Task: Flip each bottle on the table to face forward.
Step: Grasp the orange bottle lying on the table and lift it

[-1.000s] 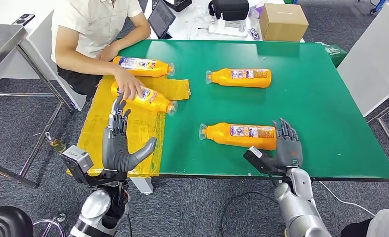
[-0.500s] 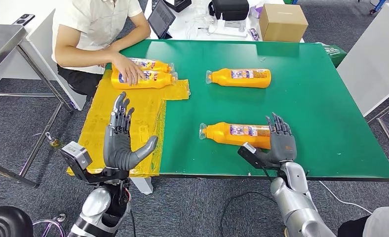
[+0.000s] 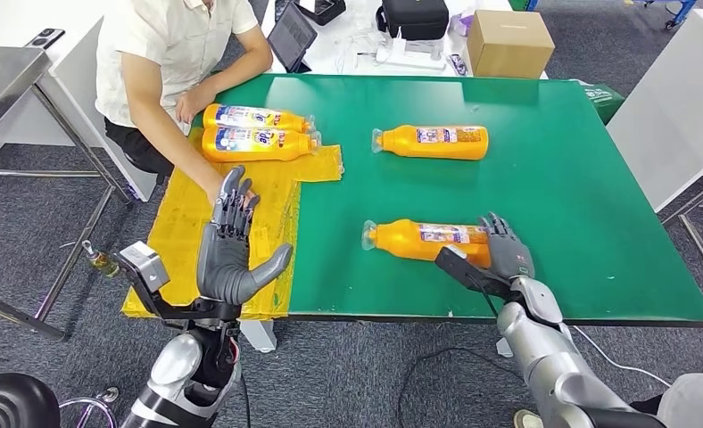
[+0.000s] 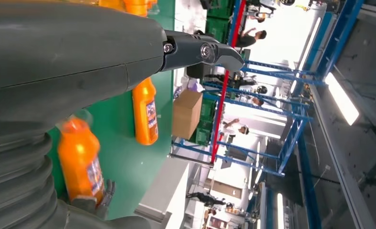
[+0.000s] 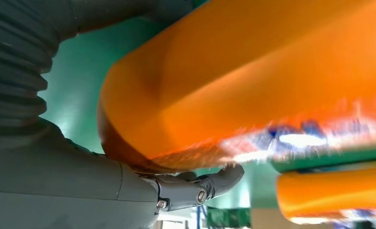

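Several orange bottles lie on their sides on the green table (image 3: 580,196). Two lie side by side on a yellow cloth (image 3: 187,223) at the far left, the farther bottle (image 3: 245,117) and the nearer bottle (image 3: 254,143). Another bottle (image 3: 433,141) lies at the middle back. The near bottle (image 3: 419,239) lies close to the front edge, and my right hand (image 3: 507,254) grips its base end, fingers over it and thumb (image 5: 195,188) beneath the near bottle (image 5: 253,81). My left hand (image 3: 232,254) is raised over the cloth, palm facing right, fingers spread, holding nothing.
A person (image 3: 169,45) sits at the table's far left corner, one hand reaching down to the cloth just behind my left hand. A cardboard box (image 3: 511,40), a tablet and cables sit on the white table behind. A metal table (image 3: 9,76) stands at the left.
The person set the second bottle beside the first and drew the hand back along the cloth. My right hand closed over the near bottle's base end. My left hand shifted slightly right.
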### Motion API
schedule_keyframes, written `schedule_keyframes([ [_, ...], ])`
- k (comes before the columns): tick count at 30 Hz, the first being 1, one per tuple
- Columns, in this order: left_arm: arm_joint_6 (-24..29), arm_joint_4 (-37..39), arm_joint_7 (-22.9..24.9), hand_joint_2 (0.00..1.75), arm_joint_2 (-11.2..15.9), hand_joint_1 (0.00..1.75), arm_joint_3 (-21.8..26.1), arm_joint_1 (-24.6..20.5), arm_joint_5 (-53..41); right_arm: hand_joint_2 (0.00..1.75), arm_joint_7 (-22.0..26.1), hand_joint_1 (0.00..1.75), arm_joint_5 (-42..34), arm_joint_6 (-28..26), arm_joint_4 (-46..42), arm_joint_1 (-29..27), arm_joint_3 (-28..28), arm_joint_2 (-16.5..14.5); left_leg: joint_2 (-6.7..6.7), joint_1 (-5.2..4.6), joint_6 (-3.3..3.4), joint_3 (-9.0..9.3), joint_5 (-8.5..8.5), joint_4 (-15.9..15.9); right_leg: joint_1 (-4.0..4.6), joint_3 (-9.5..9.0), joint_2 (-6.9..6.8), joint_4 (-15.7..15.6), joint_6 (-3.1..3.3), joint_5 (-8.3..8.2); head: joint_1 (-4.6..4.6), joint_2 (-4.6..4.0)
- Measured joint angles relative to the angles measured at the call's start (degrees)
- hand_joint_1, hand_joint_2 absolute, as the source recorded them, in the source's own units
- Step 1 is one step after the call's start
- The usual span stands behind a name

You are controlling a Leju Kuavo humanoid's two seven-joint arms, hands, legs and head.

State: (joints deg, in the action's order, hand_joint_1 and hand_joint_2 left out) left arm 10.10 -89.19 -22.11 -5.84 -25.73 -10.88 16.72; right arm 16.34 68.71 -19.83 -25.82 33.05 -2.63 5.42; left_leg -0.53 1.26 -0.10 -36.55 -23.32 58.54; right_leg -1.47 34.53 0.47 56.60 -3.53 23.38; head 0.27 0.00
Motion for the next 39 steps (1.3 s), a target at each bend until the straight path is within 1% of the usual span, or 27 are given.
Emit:
schedule_keyframes([
  [3,-0.1,0.4,0.1,1.75,0.0,0.0,-0.5,-0.7,0.2,1.75,-0.9,1.66,-0.3,0.7,1.2,0.9,0.7,0.7,0.01,0.0,0.01,0.14,0.0,0.0,0.0,-0.13,0.0,0.0,0.0,-0.01,-0.01,0.0],
  [5,-0.2,0.6,0.2,1.75,0.0,0.0,-0.8,-1.0,0.4,1.75,-1.2,1.69,-0.4,0.8,1.8,1.3,1.0,1.0,-0.02,0.0,0.01,0.23,0.01,0.0,0.0,-0.23,0.0,0.0,0.0,-0.01,-0.01,0.0],
  [12,-0.7,1.0,0.3,1.75,-0.4,0.0,-1.0,-1.2,1.3,1.75,-1.1,1.75,-1.0,1.2,2.8,1.7,1.5,1.5,-0.03,0.0,0.01,0.31,0.01,0.0,0.01,-0.32,0.0,0.0,0.0,0.0,-0.01,0.0],
  [17,-1.1,1.1,0.2,1.75,-0.5,0.0,-1.2,-1.4,1.8,1.75,0.7,1.75,-2.0,0.8,3.2,1.7,2.1,1.7,-0.02,0.0,0.01,0.32,0.0,0.0,0.01,-0.32,0.0,0.0,0.0,0.0,-0.01,0.0],
  [23,-1.2,1.4,0.2,1.75,-0.5,0.0,-1.3,-1.5,1.8,1.75,2.5,1.75,-3.4,-1.0,3.4,1.2,2.7,1.7,0.01,0.01,0.01,0.32,0.0,0.0,0.02,-0.31,0.01,0.0,0.0,-0.01,-0.01,0.0],
  [25,-1.2,1.4,0.0,1.75,-0.5,0.0,-1.4,-1.5,1.8,1.75,3.8,1.75,-4.7,-2.2,3.4,1.0,2.7,1.7,0.01,0.01,0.01,0.3,0.0,0.0,0.02,-0.32,0.01,0.0,0.0,-0.01,-0.01,0.0],
  [27,-1.1,1.4,-0.4,1.75,-0.5,0.0,-1.4,-1.5,1.8,1.75,5.9,1.75,-6.9,-3.1,3.4,0.6,2.7,1.5,0.0,0.01,0.01,0.28,0.0,0.0,0.02,-0.32,0.01,0.0,0.0,-0.01,-0.01,0.0],
  [31,1.2,1.4,-1.9,1.75,-0.5,0.0,-1.4,-1.0,0.8,1.75,13.6,1.75,-16.5,-3.5,2.4,-1.0,2.1,0.1,0.0,0.01,0.01,0.21,0.0,0.0,0.02,-0.28,0.01,0.0,0.0,0.0,-0.01,0.0],
  [33,1.8,1.4,-1.9,1.75,-0.5,0.0,-1.4,-0.1,0.0,1.75,16.2,1.75,-20.6,-3.4,0.8,-2.2,1.8,-1.0,0.0,0.01,0.01,0.19,-0.01,0.0,0.02,-0.25,0.01,0.0,0.0,0.0,-0.02,0.0],
  [36,0.7,1.9,-1.0,1.75,-0.5,0.0,-2.0,2.4,0.0,1.75,18.0,1.75,-26.4,-2.1,-3.3,-4.7,1.7,-2.7,-0.05,0.01,0.0,0.09,-0.01,0.0,0.02,-0.18,-0.02,0.0,-0.01,0.03,-0.03,0.0],
  [39,-0.9,2.9,-0.5,1.75,-0.6,0.0,-2.7,4.9,0.7,1.75,18.0,1.75,-30.9,-0.8,-8.2,-7.1,2.2,-4.0,-0.08,0.01,0.0,-0.08,-0.01,0.0,0.02,-0.03,-0.04,0.0,-0.01,0.05,-0.02,0.0],
])
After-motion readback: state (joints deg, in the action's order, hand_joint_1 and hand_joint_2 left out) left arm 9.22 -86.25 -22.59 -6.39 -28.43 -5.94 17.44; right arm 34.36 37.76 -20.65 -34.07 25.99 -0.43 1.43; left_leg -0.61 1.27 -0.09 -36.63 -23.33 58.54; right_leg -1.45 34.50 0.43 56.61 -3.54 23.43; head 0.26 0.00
